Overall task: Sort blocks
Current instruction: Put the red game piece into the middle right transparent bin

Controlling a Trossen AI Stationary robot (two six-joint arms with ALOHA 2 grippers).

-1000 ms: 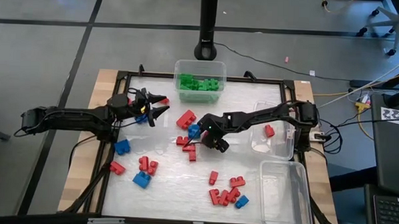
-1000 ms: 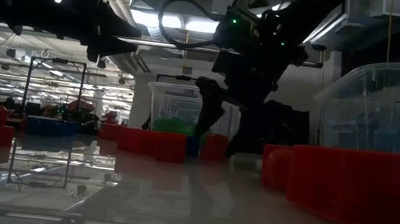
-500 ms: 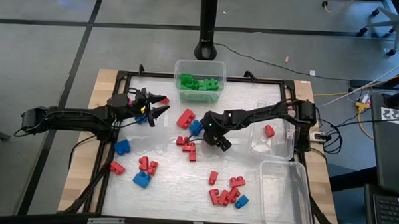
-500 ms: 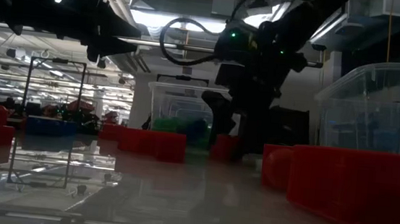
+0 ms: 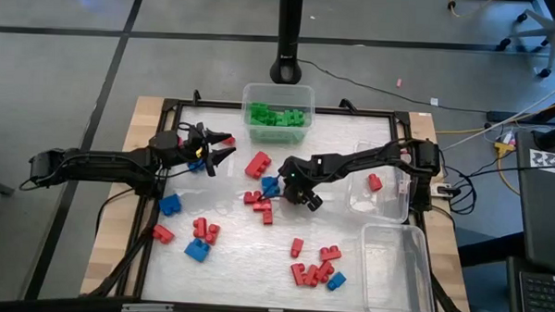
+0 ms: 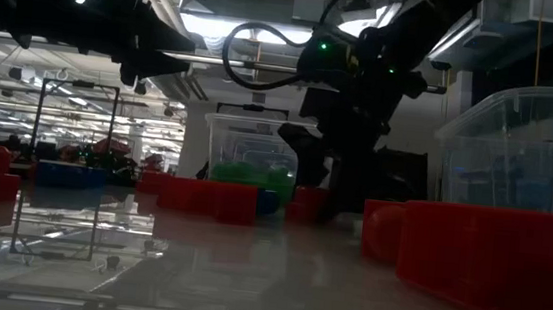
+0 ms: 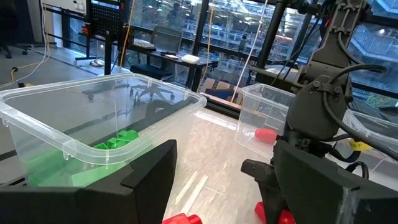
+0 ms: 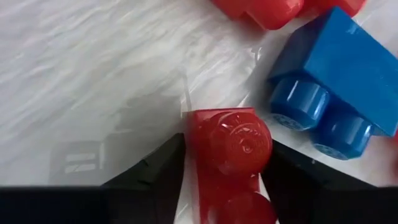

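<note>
Small studded blocks lie scattered on the white table: red ones (image 5: pixel 259 163), blue ones (image 5: pixel 270 185), and a red cluster (image 5: pixel 312 270) toward the near edge. Green blocks (image 5: pixel 277 117) lie in the far tub. My right gripper (image 5: pixel 293 190) is down at the table's middle, beside a blue block (image 8: pixel 336 93), shut on a red block (image 8: pixel 227 146). My left gripper (image 5: pixel 218 146) hovers open above the table's left part and holds nothing; in the left wrist view its fingers (image 7: pixel 143 180) stand wide apart. My right gripper has the red block pinched between its two fingers (image 8: pixel 155 174), one on each long side (image 8: pixel 194 155), coming from above and pointing down. The block lies on the table with its studs turned toward the wrist camera, next to the blue block.
A clear tub (image 5: pixel 379 204) at the right edge holds one red block (image 5: pixel 375 182). A second clear tub (image 5: pixel 398 271) stands nearer. More blocks lie at the left: blue (image 5: pixel 169 205), blue (image 5: pixel 197 250), red (image 5: pixel 204 229). A black frame (image 5: pixel 164 106) rims the table.
My right gripper has barely moved and is still low over the red and blue blocks at the middle. In the low view its fingers have drawn closer together. The left arm has kept still.
</note>
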